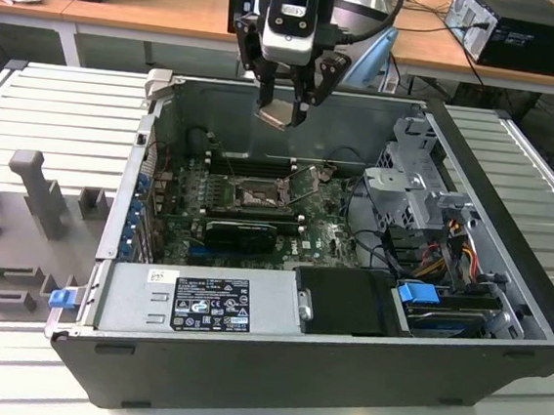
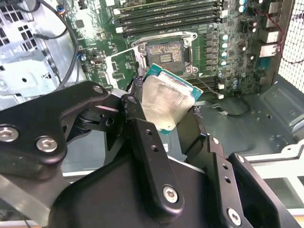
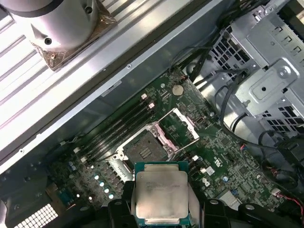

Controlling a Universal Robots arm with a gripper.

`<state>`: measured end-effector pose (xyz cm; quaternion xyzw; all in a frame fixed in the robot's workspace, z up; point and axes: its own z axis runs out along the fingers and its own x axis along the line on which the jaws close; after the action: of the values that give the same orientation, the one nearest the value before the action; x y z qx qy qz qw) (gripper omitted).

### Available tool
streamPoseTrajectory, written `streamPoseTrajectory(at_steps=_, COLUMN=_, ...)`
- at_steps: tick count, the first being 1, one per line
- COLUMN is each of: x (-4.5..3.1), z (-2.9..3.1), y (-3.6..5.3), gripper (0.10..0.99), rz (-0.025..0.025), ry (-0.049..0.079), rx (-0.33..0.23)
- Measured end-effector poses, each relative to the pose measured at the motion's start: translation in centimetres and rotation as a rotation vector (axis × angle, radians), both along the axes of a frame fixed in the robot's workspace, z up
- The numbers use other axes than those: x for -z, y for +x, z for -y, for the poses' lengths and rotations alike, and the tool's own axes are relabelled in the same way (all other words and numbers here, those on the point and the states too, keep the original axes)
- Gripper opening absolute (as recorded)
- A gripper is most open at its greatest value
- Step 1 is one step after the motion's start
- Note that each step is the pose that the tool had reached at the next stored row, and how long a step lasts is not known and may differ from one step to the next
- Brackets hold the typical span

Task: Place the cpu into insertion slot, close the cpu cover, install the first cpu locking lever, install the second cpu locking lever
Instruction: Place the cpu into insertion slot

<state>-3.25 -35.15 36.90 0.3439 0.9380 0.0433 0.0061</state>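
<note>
Workbench slats (image 1: 62,99) carry the open computer case (image 1: 339,375) while the end effector (image 1: 285,105) clamps the cpu (image 1: 274,114) above.

Dull scuffed metal top on cpu (image 3: 160,194); matt black hand (image 2: 165,108); shiny metal rim on insertion slot (image 3: 142,151)

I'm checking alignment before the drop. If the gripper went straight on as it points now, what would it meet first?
Probably the insertion slot, open below: the gripper, shut on the cpu, points down toward it. Depth is unclear, so it might land slightly off.
</note>
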Motion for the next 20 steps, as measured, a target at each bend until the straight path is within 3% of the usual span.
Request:
streamPoseTrajectory(at_steps=16, x=0.07, z=0.00, y=0.00, gripper=0.529, rz=0.0000, ry=-0.001, rx=0.318)
streamPoseTrajectory(at_steps=20, x=0.09, z=0.00, y=0.00, gripper=0.529, rz=0.0000, ry=-0.001, rx=0.372)
